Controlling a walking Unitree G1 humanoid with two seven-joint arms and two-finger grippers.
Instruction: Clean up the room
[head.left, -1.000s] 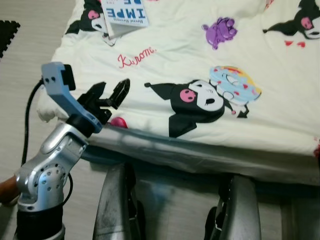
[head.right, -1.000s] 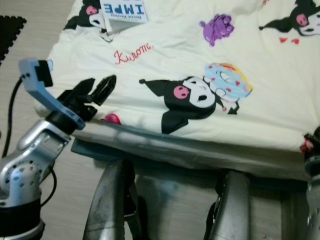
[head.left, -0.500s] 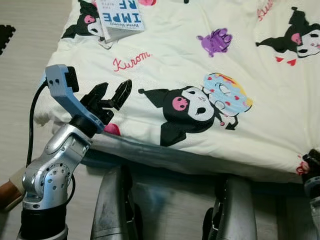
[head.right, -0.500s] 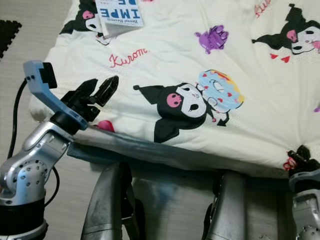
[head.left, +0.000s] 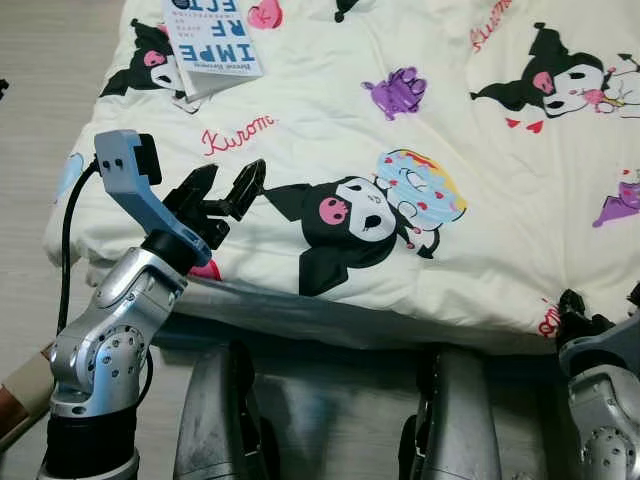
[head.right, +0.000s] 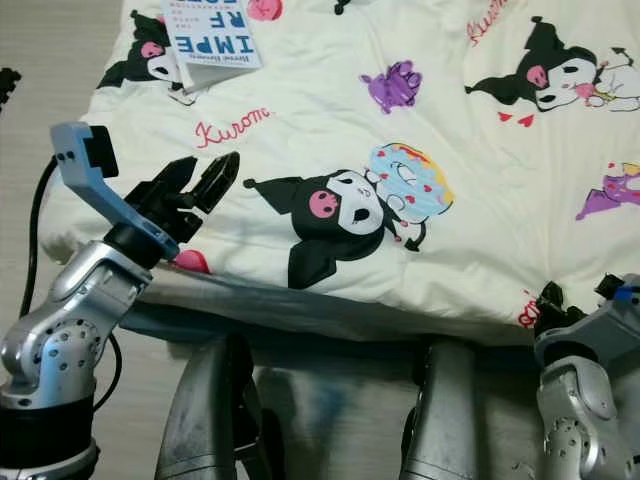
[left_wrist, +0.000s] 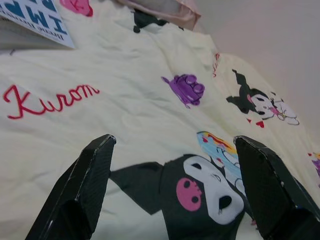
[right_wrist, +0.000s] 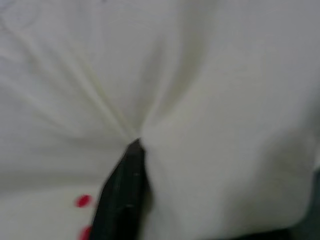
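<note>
Bed covered by cream cartoon-print quilt (head.left: 330, 120); black-and-pink character figures, red script lettering. Book (head.left: 210, 40) lies flat on quilt at far left, white-and-blue cover, large letters visible.

Left hand (head.left: 222, 188): raised over near-left part of quilt, fingers spread apart, released, nothing between them. Left wrist view confirms both fingers (left_wrist: 87, 185) wide apart above the fabric.

Right hand (head.right: 580, 300): at near-right edge of quilt. Right wrist view is blurred; one dark finger (right_wrist: 125, 195) pressed into a crease of white fabric. Cannot tell whether clenched or released.

Grey mattress edge (head.left: 330, 315) below quilt on near side.
</note>
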